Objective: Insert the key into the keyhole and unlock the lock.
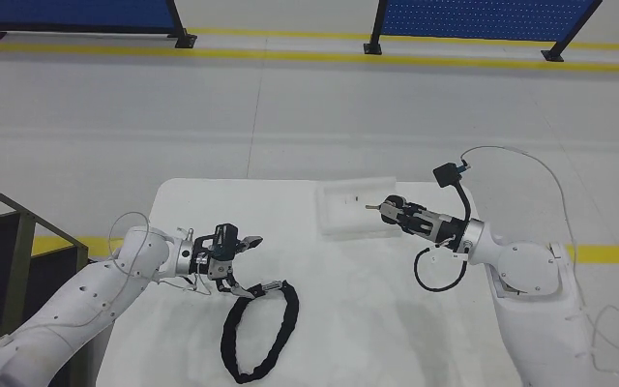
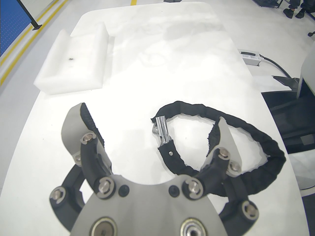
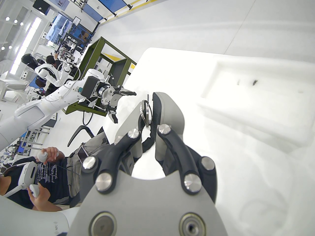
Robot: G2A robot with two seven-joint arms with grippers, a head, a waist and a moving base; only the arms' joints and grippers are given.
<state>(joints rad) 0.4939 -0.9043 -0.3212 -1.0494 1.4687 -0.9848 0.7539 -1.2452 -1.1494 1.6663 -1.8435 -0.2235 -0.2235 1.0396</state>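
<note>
**Two hands apart: key (image 3: pixel 146 111) gripped aloft, chain lock (image 2: pixel 246 128) on the tabletop (image 2: pixel 160 50)**

The right hand (image 3: pixel 150 103) is clamped narrow on the key. Its ring is pinched between the pads, and a thin tip pokes out past the fingertips. In the top view this hand hangs over the right edge of the white foam tray (image 1: pixel 353 218), well apart from the lock. The left hand (image 2: pixel 151 114) is spread wide and holds nothing, hovering low over the tabletop. The chain lock, a loop in a black fabric sleeve, lies flat at the tabletop's front left, just beside that hand. Its chrome cylinder end (image 2: pixel 162 128) sits between the spread fingers, apart from both. I cannot make out the keyhole.
</note>
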